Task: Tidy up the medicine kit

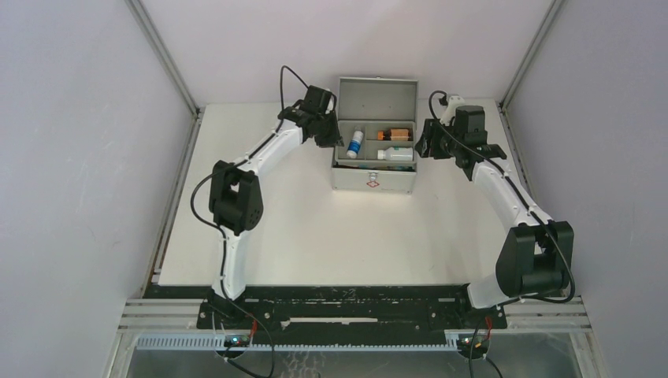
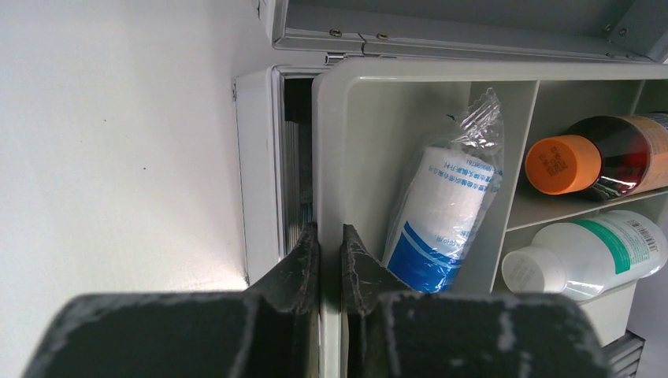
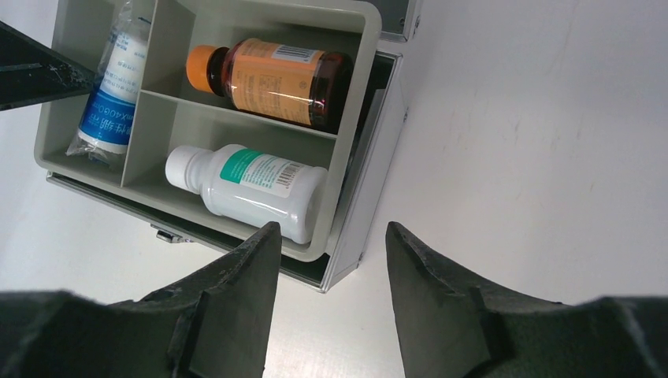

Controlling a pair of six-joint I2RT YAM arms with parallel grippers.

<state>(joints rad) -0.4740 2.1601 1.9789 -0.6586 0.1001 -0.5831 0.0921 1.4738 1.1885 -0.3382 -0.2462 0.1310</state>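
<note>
Top external: medicine kit sits at far middle of table, lid up. Your left gripper at its left end, your right gripper just off its right end.
Left wrist: your fingers clamped on left wall of tray inside kit.
Right wrist: your jaws half spread, holding nothing, kit's right front corner seen between them, white bottle just beyond.

— What's in the tray, the one with its wall between the left jaws?
— A wrapped bandage roll just right of them. An amber bottle, orange cap. A white bottle just ahead of the right jaws.
— And underneath?
— A white table.
</note>
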